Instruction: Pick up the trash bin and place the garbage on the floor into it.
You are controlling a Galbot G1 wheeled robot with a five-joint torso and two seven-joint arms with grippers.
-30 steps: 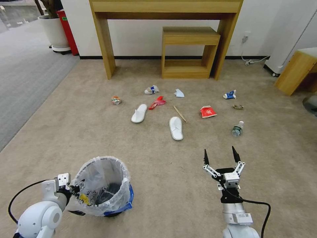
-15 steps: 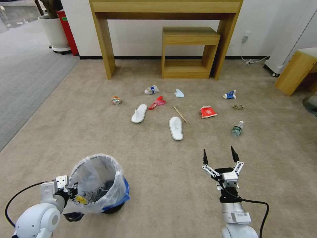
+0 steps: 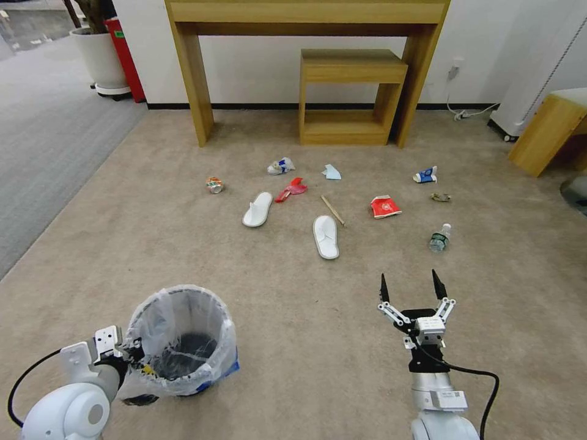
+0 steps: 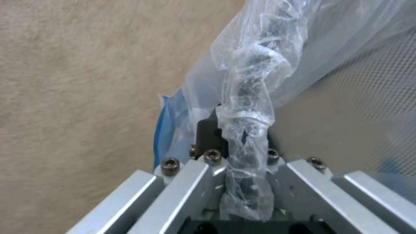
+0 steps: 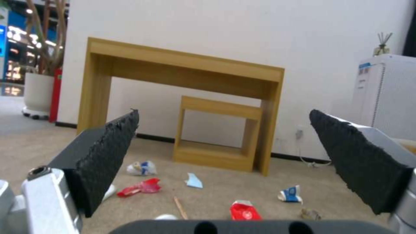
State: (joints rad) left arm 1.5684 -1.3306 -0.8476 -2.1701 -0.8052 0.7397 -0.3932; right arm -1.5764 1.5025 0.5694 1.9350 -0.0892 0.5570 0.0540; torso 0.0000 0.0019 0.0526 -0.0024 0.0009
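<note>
The trash bin (image 3: 181, 340), dark and lined with a translucent bag, stands upright at the lower left of the head view. My left gripper (image 3: 131, 358) is shut on its near-left rim; in the left wrist view the gripper (image 4: 242, 146) pinches rim and bunched bag (image 4: 247, 97). My right gripper (image 3: 411, 288) hovers open above the floor (image 3: 306, 318), nothing between its fingers (image 5: 108, 156). The garbage lies ahead: two white slippers (image 3: 257, 209) (image 3: 326, 236), a can (image 3: 214, 184), wrappers (image 3: 280, 165) (image 3: 291, 190), a stick (image 3: 332, 209), a red cup (image 3: 384, 206), a blue cup (image 3: 425, 175) and a bottle (image 3: 439, 238).
A tall wooden console (image 3: 306, 18) with a small wooden stool (image 3: 351, 98) under it stands against the far wall. A wooden box (image 3: 544, 131) is at the right, a plant pot (image 3: 101, 58) at far left. Grey ribbed carpet (image 3: 43, 140) borders the left.
The bin tipped towards my left arm, then came upright again, ending slightly left of where it was. The left arm drew back and up. The right gripper barely moved.
</note>
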